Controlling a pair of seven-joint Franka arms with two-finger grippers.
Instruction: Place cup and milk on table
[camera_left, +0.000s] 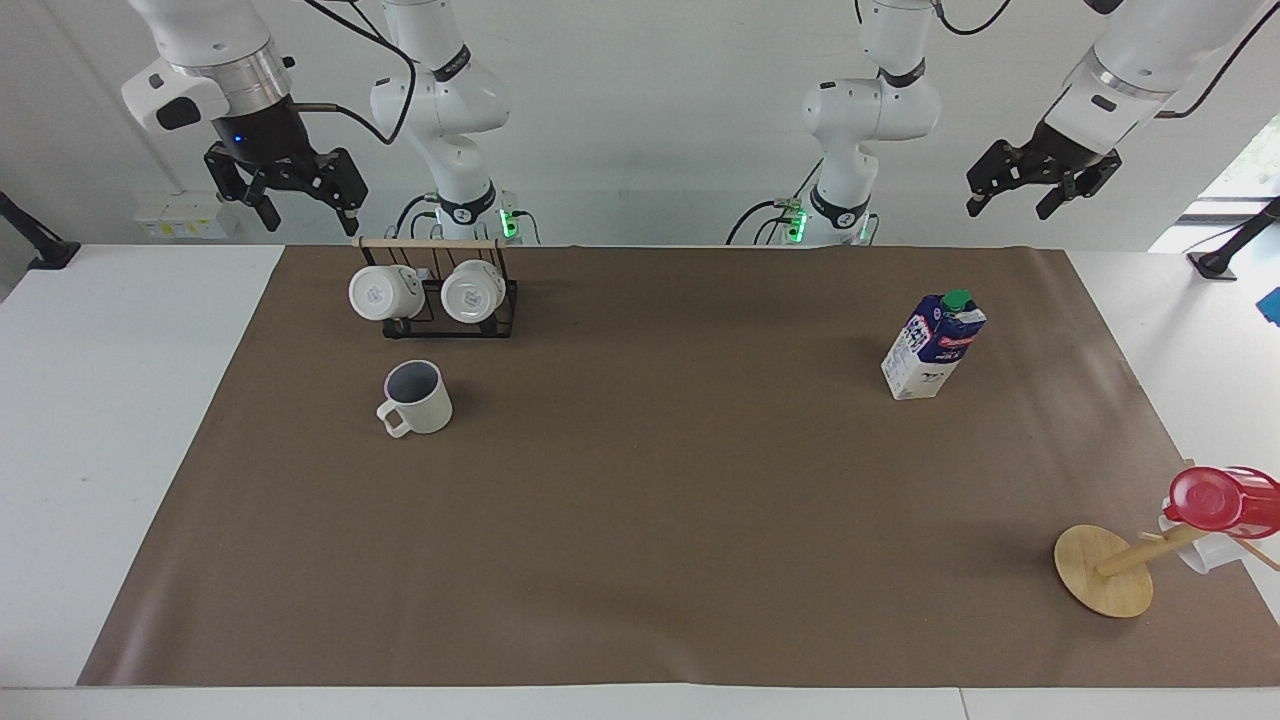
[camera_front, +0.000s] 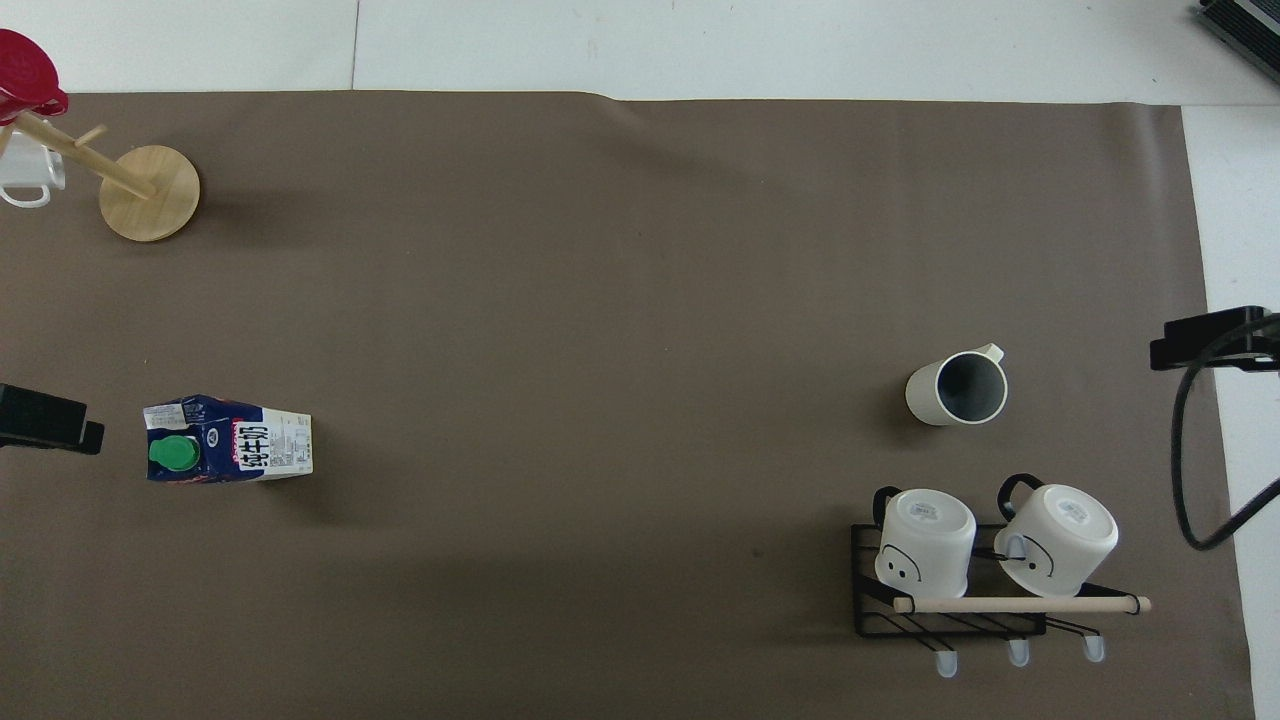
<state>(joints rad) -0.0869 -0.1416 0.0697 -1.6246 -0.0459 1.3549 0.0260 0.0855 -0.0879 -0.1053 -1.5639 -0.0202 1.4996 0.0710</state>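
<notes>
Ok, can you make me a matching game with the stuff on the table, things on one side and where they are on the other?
Things:
1. milk carton
2. off-white mug
3. two white mugs
4. red plastic cup

Places:
A. hanging on the black wire rack
B. hanging on the wooden mug tree
C. standing alone toward the left arm's end of the brown sheet
D. upright on the sheet, beside the rack, farther from the robots than the rack

Pairs: 1-C, 2-D, 3-A, 4-B

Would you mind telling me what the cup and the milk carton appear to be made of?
The cup looks like glazed ceramic: thick off-white wall, smooth grey-purple inside. The milk looks like coated printed paperboard, with crisp folded edges and a green, probably plastic, cap.
</notes>
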